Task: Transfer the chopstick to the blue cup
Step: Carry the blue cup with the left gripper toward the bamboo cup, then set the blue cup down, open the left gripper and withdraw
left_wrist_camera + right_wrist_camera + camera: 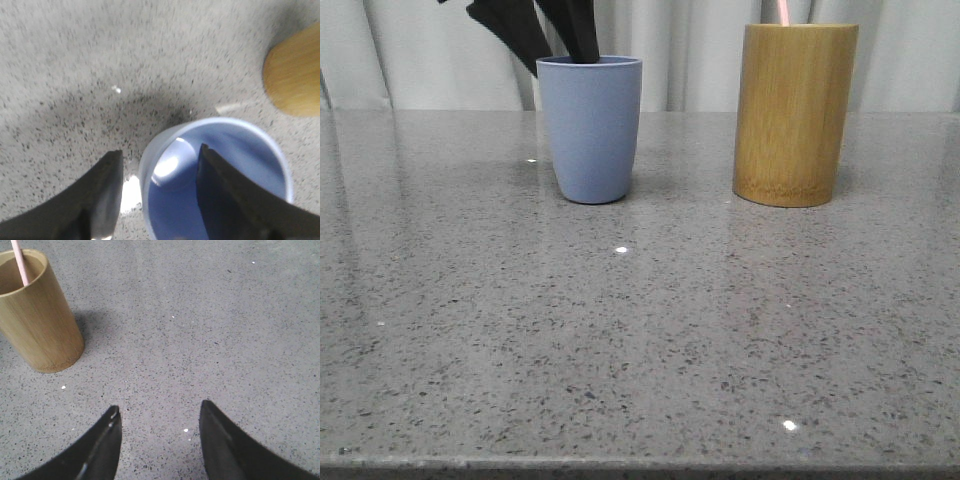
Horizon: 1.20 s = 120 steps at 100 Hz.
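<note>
The blue cup stands upright on the table, left of centre. My left gripper is open right above its rim. In the left wrist view the left gripper straddles the cup wall, one finger over the inside of the blue cup and one outside it. No stick shows inside the cup. A pale pink chopstick sticks up out of the bamboo cup on the right. My right gripper is open and empty over bare table, with the chopstick and bamboo cup off to one side.
The grey speckled stone table runs to its front edge at the bottom of the front view. A pale curtain hangs behind the cups. The bamboo cup also shows at the edge of the left wrist view.
</note>
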Tool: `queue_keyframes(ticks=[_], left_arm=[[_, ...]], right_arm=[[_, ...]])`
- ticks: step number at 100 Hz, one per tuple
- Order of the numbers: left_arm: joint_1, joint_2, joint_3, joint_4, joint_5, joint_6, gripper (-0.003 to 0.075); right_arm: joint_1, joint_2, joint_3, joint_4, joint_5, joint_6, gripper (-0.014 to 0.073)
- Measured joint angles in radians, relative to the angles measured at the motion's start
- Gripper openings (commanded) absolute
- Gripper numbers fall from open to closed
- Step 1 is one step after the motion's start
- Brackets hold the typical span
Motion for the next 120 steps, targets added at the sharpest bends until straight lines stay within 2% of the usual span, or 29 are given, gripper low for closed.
queue_keyframes(ticks=[22,49,72,101,120], left_arm=[[0.000,-0.066,-0.016,0.022,0.004,0.000,0.0336],[0.000,-0.239,0.034,0.176,0.010,-0.039,0.0336],[0.000,-0.471,0.281,0.266,-0.075,-0.084,0.0336],[0.000,-0.757,0.653,0.281,-0.233,-0.117,0.0336],[0.000,-0.911,0.822,0.293,-0.291,-0.122,0.0336]], right_arm=[[0.000,0.000,0.000,0.000,0.000,0.000,0.0379],[0.009,0.000,0.000,0.000,0.000,0.000,0.0379],[0.036,0.000,0.000,0.000,0.000,0.000,0.0379],[0.036,0.000,-0.004,0.008,0.000,-0.002,0.0379],[0.055,0.023,-0.060,0.014,0.002,-0.002,0.0379]])
